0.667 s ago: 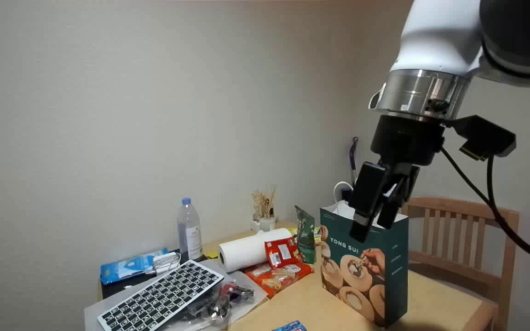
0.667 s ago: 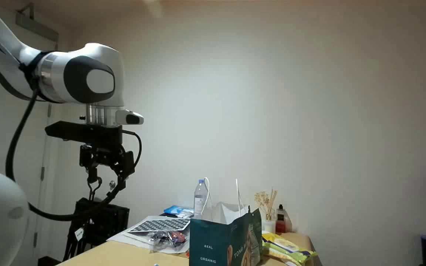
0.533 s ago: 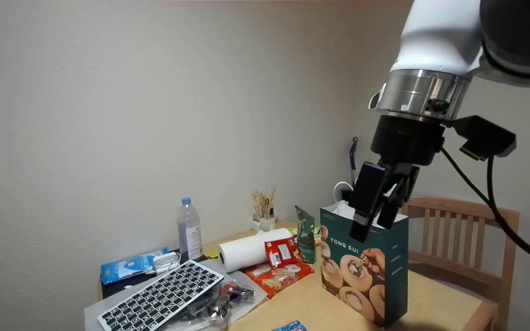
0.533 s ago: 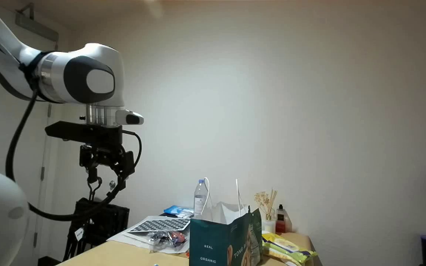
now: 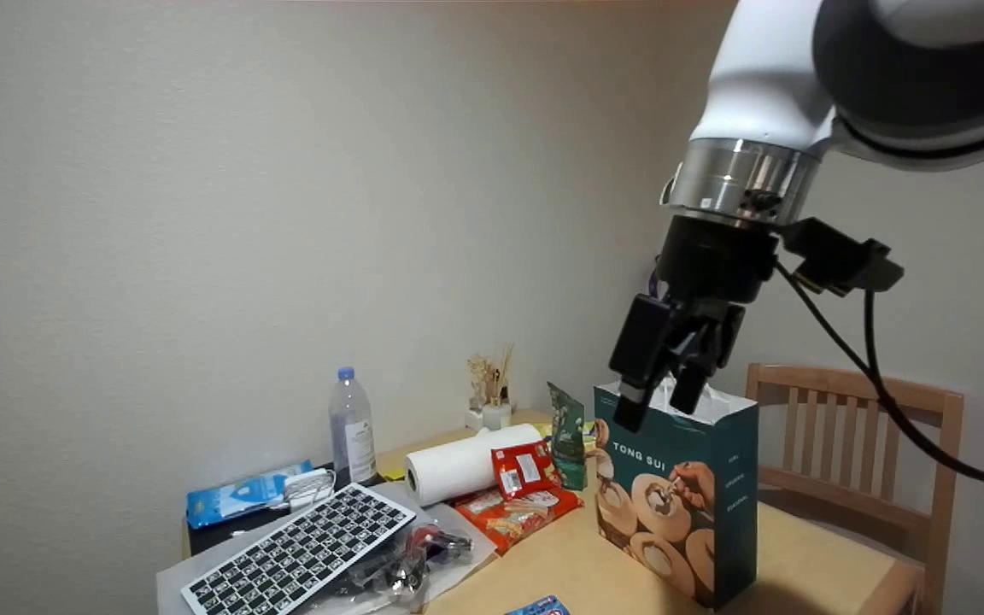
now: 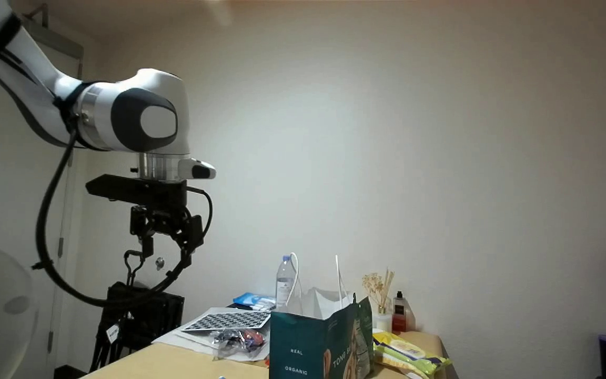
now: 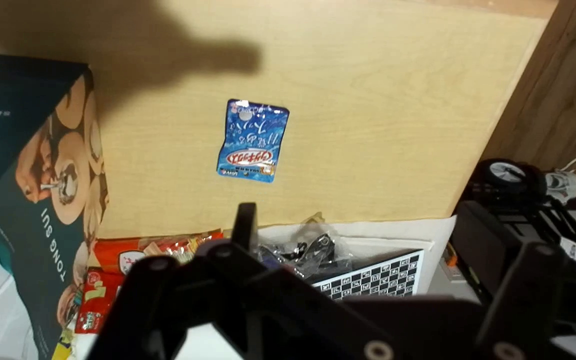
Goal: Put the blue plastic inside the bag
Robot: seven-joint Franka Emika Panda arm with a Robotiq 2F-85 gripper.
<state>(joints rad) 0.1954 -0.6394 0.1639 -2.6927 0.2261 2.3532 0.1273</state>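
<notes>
The blue plastic packet [image 7: 253, 141] lies flat on the wooden table in the wrist view. In an exterior view only part of the packet [image 5: 541, 607] shows at the bottom edge. The upright teal-green bag [image 5: 658, 504] stands on the table with its top open and white handles; it also shows in an exterior view [image 6: 299, 345] and at the left of the wrist view [image 7: 15, 200]. My gripper [image 5: 659, 405] is open and empty, high above the table; in that view it overlaps the bag's top. Its fingers are wide apart in the wrist view [image 7: 358, 220]. The bag's inside is mostly hidden.
Red snack packets [image 5: 526, 470], a paper towel roll [image 5: 449, 465] and a green pouch [image 5: 569, 440] lie beside the bag. A checkered board [image 5: 300, 551] and a clear plastic bag of parts [image 5: 411, 564] lie farther left. A bottle [image 5: 352, 431] and a chair [image 5: 851, 444] stand around.
The arm and open gripper have moved, leftward in one exterior view and slightly rightward in the opposite picture. The bag and the blue packet have not moved.
</notes>
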